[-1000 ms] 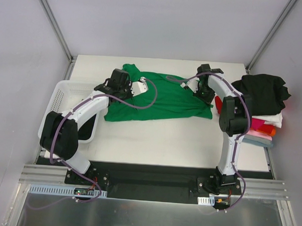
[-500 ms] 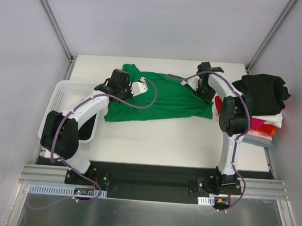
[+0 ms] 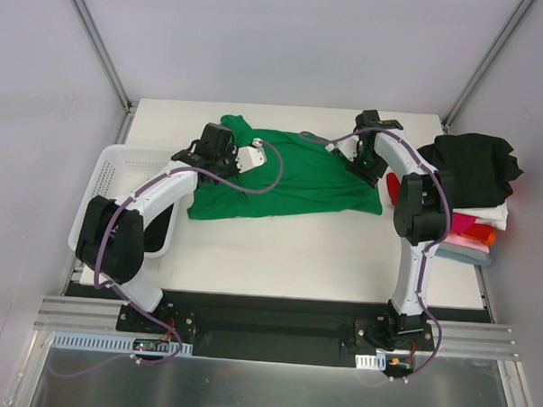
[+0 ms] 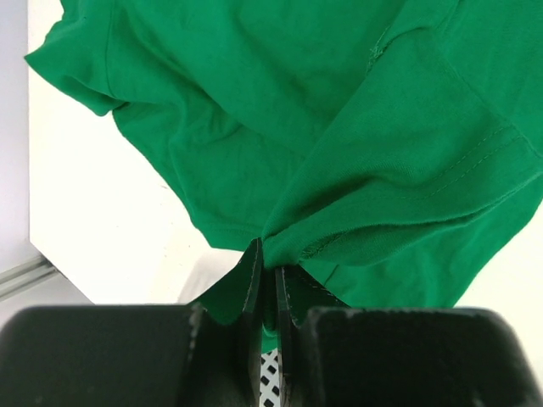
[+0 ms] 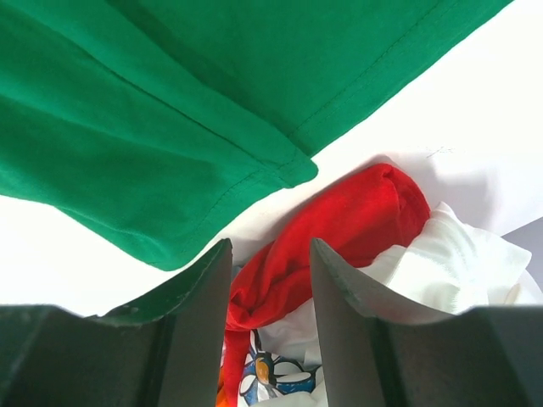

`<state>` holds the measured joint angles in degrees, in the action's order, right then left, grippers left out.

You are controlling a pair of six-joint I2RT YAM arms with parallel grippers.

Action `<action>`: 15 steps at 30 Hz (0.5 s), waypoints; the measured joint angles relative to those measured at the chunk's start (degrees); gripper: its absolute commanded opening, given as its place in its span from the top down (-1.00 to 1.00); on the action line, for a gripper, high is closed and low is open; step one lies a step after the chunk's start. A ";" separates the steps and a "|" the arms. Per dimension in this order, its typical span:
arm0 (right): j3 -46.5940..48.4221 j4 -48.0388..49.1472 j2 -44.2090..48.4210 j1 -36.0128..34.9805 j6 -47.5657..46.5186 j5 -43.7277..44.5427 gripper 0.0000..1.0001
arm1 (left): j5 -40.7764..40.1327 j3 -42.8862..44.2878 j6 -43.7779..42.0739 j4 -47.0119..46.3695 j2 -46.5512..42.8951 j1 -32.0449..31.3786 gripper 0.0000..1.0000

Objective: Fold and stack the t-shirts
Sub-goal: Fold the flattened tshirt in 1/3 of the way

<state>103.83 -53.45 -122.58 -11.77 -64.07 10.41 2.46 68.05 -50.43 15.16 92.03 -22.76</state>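
Green t-shirt (image 3: 309, 180) in left claw (image 4: 267, 259), right claw (image 5: 270, 248) parted

Overhead looks down; wrist views closely share green t-shirt (image 3: 291, 177).

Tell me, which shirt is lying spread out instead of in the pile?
The green t-shirt, spread across the table; the others sit in a heap at the right.

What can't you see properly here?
- Top view: the black t-shirt covers the folded shirts, so their number is hidden.
- Top view: the left arm hides part of the white basket.
- Right wrist view: the printed cloth is cut off by the bottom edge and the fingers.
- Left wrist view: the green t-shirt runs off the edges.
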 measured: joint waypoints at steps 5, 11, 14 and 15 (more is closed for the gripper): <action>-0.48 0.79 0.00 0.00 0.00 0.13 0.11 | -0.02 0.42 -0.02 0.04 1.60 0.00 0.65; -2.86 1.20 0.00 0.00 0.02 0.20 0.11 | -0.48 2.32 0.00 0.02 3.04 0.00 0.45; -3.58 1.25 0.02 0.00 0.04 0.20 0.11 | -1.25 3.23 0.02 -0.20 3.41 0.00 0.45; -3.76 1.31 0.04 0.00 0.07 0.20 0.11 | -1.40 3.50 0.02 -0.28 3.48 0.00 0.45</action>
<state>100.07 -52.14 -122.54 -11.77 -64.01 10.61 1.06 71.55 -50.41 14.87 95.50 -22.76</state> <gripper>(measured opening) 0.445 0.273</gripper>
